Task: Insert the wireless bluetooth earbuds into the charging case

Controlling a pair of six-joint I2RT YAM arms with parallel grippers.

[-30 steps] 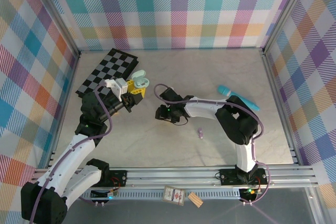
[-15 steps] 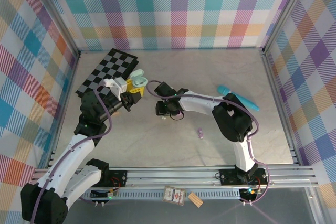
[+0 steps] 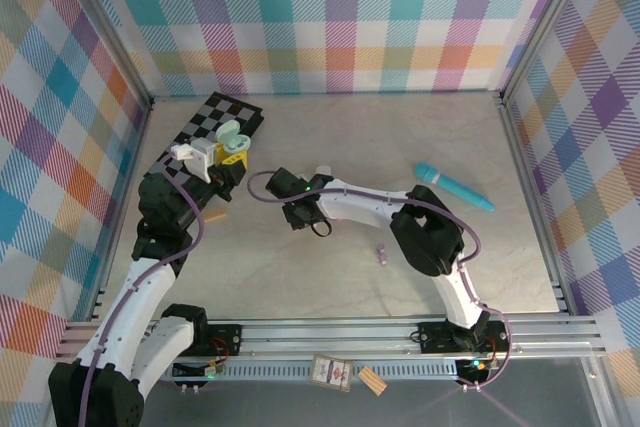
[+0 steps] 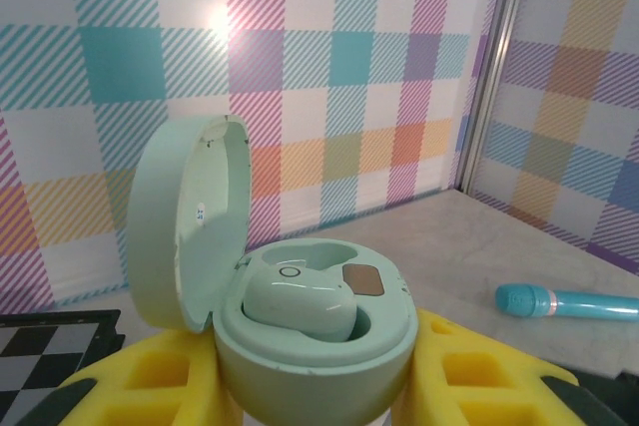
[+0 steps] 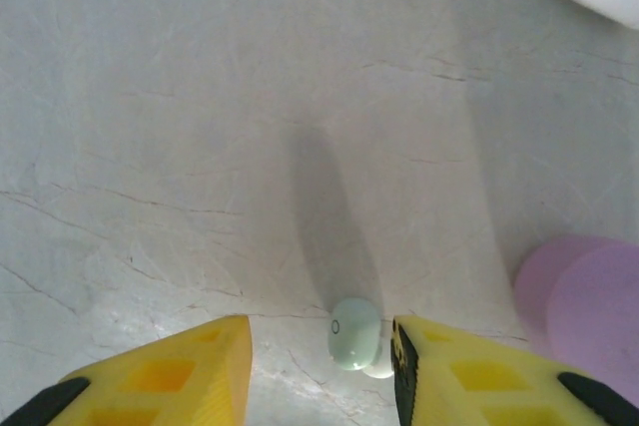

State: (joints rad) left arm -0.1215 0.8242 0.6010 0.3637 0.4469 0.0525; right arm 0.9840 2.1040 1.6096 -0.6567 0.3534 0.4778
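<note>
From the top camera I see my left end effector [image 3: 228,144] pinching the open pale green pebble-shaped charging case [image 3: 232,133]; the right end effector [image 3: 300,215] hangs to that case's right. Left wrist: one glossy pale green earbud [image 4: 300,304] sits inside that case. Right wrist: yellow fingers [image 5: 160,376] stand spread, a second pale green earbud [image 5: 354,332] on the marble bench [image 5: 200,97] between them.

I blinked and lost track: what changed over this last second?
The left end effector, gripping the open case, carried it left, toward the checkerboard. The right end effector turned nearly in place and now straddles a green earbud, jaws open, not gripping it. The purple earbud, stick and checkerboard stayed put.
</note>
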